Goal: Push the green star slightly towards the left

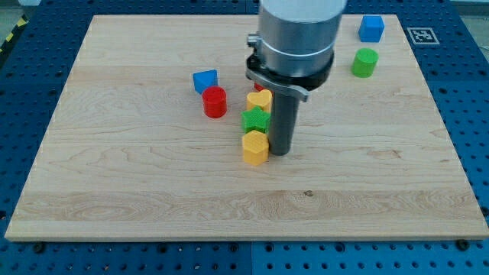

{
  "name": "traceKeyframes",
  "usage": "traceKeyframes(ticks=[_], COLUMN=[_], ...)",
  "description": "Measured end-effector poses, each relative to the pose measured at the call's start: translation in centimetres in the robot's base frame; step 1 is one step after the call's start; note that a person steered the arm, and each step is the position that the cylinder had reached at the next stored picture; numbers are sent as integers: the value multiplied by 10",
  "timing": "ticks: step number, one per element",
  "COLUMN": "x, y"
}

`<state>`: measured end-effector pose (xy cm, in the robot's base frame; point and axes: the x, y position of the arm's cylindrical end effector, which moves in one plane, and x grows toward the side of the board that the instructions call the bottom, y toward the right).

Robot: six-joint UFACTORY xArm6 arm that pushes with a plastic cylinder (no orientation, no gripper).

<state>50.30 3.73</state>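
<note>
The green star (pixel 254 120) lies near the middle of the wooden board (pixel 114 153), in a tight column between a yellow heart (pixel 260 100) above it and a yellow hexagon block (pixel 255 147) below it. My tip (pixel 280 153) rests on the board just to the right of the yellow hexagon and slightly below and to the right of the green star. The rod stands close beside the star's right side.
A red cylinder (pixel 215 101) and a blue block (pixel 205 80) lie to the left of the column. A green cylinder (pixel 364 63) and a blue cube (pixel 371 28) sit at the view's top right. A bit of red shows behind the yellow heart.
</note>
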Motion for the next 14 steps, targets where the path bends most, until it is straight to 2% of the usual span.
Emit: traceKeyframes(ticks=[1,2,3,6,7,8,9,11,12,14], x=[0,0,0,4,-8,-49,-56,-35,-35,-34], y=[-8,11,66,93,180,213,184,87,86,44])
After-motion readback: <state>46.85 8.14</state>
